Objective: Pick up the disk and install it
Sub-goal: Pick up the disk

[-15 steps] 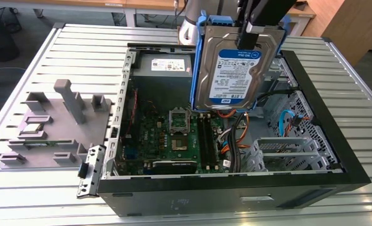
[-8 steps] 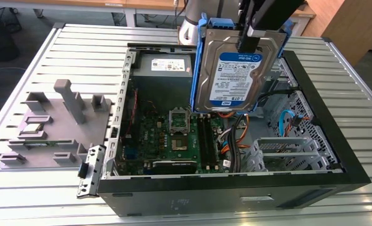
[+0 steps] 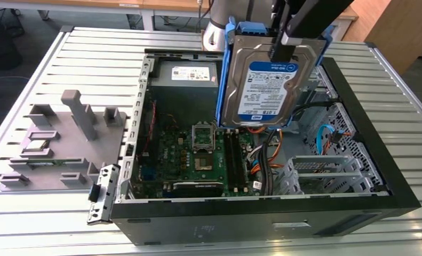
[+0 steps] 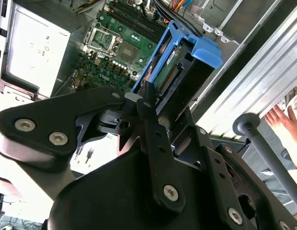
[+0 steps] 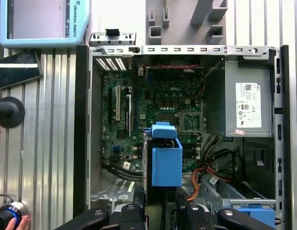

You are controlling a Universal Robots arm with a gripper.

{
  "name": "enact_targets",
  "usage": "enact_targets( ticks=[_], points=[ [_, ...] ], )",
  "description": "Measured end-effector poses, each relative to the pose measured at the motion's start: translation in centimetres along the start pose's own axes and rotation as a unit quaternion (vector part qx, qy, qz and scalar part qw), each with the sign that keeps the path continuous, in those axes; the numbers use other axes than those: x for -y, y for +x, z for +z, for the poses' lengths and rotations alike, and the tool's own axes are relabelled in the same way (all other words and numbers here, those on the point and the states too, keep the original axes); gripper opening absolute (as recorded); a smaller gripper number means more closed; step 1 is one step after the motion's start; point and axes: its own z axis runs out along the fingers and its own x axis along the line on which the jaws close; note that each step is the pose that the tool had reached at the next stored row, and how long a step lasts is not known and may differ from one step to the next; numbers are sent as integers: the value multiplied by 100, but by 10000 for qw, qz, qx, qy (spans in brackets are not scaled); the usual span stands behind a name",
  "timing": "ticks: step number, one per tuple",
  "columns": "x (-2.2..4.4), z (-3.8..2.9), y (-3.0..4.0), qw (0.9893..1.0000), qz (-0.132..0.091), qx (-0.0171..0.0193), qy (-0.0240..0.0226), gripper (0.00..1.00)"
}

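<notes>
1. Black gripper [image 3: 282, 52] is clamped on the disk [image 3: 268, 88], a flat silver metal hard drive with a blue-and-white label, framed by a blue plastic bracket.
2. It holds the disk upright above the open black computer case [image 3: 389, 176], over the green motherboard [image 3: 196, 154].
3. The case lies on the slatted metal worktop [image 3: 47, 224].

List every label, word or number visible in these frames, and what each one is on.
disk: blue-and-white label; its fine print is too small to read.
power supply: white sticker; print too small to read.
motherboard: small white maker's mark; other board markings too small to read.
teach pendant: maker's lettering along its rim.
</notes>
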Motion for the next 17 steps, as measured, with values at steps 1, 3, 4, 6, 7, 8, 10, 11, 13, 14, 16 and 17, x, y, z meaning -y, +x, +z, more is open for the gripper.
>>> enact_targets(
  ticks=[1, 3, 4, 6, 7, 8, 10, 11, 13, 14, 16, 17],
  points=[
    [0, 1, 14, 10000, 0, 9, 0, 35],
    [0, 1, 38, 10000, -1, 36, 0, 35],
    [1, 2, 48, 10000, -3, 59, 0, 35],
    [1, 3, 68, 9999, -5, 119, -1, 35],
    [1, 3, 79, 9999, -6, 149, -1, 35],
    [1, 3, 91, 9999, -7, 172, -1, 35],
    [2, 4, 116, 9998, -8, 194, -1, 35],
    [4, 4, 129, 9998, -8, 197, -1, 35],
    [10, 6, 154, 9998, -9, 202, -2, 35],
    [16, 7, 166, 9998, -9, 204, -2, 35],
    [32, 7, 190, 9998, -9, 206, -2, 35],
    [43, 7, 201, 9998, -9, 206, -2, 35]
  ],
)
